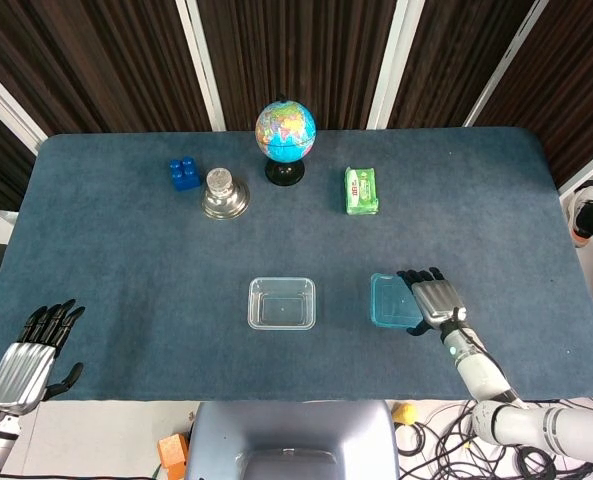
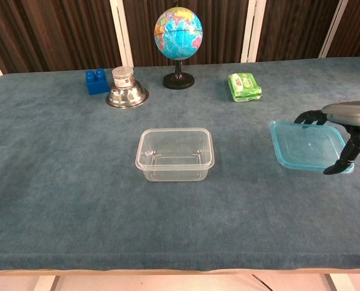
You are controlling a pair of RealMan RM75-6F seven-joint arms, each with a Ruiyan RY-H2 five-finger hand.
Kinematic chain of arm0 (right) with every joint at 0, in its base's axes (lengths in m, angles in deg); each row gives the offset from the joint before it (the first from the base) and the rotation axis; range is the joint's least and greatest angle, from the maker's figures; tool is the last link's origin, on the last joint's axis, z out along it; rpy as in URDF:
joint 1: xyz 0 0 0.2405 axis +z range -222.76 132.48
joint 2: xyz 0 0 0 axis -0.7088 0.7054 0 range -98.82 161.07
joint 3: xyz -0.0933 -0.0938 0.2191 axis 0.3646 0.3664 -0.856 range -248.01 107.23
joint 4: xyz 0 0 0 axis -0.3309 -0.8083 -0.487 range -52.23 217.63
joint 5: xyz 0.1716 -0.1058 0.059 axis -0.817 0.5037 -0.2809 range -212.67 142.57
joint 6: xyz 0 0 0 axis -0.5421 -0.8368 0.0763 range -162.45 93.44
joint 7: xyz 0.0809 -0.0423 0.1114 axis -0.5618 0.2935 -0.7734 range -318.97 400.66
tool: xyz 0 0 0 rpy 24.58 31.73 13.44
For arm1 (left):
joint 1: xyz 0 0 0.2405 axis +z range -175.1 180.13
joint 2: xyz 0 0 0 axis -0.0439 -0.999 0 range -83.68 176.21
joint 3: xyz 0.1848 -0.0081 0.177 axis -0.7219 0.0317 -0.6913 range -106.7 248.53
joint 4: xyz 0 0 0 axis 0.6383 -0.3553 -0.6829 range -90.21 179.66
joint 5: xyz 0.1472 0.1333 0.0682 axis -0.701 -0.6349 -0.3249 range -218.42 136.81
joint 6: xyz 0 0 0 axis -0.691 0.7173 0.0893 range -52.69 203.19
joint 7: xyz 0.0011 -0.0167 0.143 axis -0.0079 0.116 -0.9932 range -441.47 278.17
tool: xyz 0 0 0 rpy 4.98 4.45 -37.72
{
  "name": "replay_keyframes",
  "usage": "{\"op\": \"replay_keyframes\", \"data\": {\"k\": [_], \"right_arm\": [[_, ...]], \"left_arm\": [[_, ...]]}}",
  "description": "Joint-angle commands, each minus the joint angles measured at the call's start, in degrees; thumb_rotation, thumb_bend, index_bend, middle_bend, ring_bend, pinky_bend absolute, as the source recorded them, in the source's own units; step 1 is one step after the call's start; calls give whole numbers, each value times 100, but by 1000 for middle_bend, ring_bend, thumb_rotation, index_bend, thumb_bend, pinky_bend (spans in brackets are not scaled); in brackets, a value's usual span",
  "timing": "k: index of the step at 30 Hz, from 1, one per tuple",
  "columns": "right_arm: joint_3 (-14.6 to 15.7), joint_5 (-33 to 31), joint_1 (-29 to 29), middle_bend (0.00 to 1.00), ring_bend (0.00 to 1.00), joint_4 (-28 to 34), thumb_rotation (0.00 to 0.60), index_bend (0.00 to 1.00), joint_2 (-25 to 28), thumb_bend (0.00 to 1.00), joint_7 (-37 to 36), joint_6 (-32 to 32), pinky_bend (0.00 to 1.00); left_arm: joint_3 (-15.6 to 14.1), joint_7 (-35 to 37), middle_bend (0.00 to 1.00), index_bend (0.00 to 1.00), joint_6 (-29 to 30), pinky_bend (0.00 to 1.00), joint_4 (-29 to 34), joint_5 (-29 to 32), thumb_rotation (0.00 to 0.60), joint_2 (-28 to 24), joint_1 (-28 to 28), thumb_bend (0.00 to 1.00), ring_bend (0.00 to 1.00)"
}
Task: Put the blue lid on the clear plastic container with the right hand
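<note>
The clear plastic container [image 1: 282, 303] [image 2: 175, 154] stands empty near the middle of the table. To its right, my right hand [image 1: 434, 300] [image 2: 343, 130] grips the blue lid [image 1: 392, 301] [image 2: 305, 145] by its right edge and holds it lifted off the table, roughly level. A gap of bare cloth separates lid and container. My left hand [image 1: 31, 350] hangs at the table's front left corner with its fingers spread, holding nothing; the chest view does not show it.
At the back stand a globe [image 1: 285, 136] [image 2: 178, 34], a steel bowl with a small jar [image 1: 223, 195] [image 2: 125, 90], a blue block [image 1: 184, 173] [image 2: 96, 81] and a green packet [image 1: 361, 190] [image 2: 244, 86]. The blue table cloth [image 1: 126, 260] covers everything.
</note>
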Motion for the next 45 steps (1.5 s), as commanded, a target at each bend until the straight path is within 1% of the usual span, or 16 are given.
{"op": "replay_keyframes", "data": {"k": [1,3,6,11,14,17,19,22,25,28,31,37,45], "right_arm": [[-194,402,-104,316,106,316,600,774,197,72,-340,-56,78],[-310,535,-99,316,106,571,600,774,360,71,-452,-53,78],[-477,497,-27,317,106,901,600,774,551,72,-516,33,78],[-858,-62,347,319,107,1439,600,773,661,72,-397,258,78],[-1053,-445,615,319,107,1712,600,773,573,72,-248,249,78],[-1140,-891,940,319,108,1787,600,773,283,72,159,-6,78],[-1226,-1300,1165,319,107,1820,600,773,-1,72,370,-188,78],[-1361,-1819,1452,319,108,1764,600,773,-440,71,570,-434,77],[-1443,-2149,1695,321,110,1562,600,772,-899,72,799,-749,76],[-1511,-2325,1857,323,110,1374,600,771,-1289,71,966,-1015,76],[-1570,-2420,1981,323,110,1238,600,771,-1554,71,1127,-1196,75],[-1598,-2588,2143,323,110,1006,600,771,-1884,72,1507,-1498,75],[-1584,-2591,2080,327,110,775,600,771,-2002,72,1634,-1510,74]], "left_arm": [[3,-10,0,0,-7,0,-2,10,600,4,-2,346,0],[9,-24,0,0,-22,0,-4,32,600,10,-6,347,0],[22,-44,0,0,-59,0,-5,69,600,15,-21,348,0],[51,-90,0,0,-146,0,23,177,600,13,-48,346,0],[63,-92,0,0,-130,0,31,189,600,10,-44,347,0],[76,-84,0,0,-147,0,25,219,600,13,-53,348,0],[80,-92,0,0,-167,0,20,233,600,17,-62,348,0],[72,-74,0,0,-189,0,21,221,600,9,-75,347,0],[62,-49,0,0,-172,0,16,193,600,1,-72,347,0],[57,-2,0,0,-144,0,4,172,600,-12,-63,348,0],[65,52,0,0,-108,0,-15,176,600,-23,-49,348,0],[47,54,0,0,-113,0,-32,162,600,-26,-45,348,0],[46,86,0,0,-61,0,-42,148,600,-38,-21,348,0]]}}
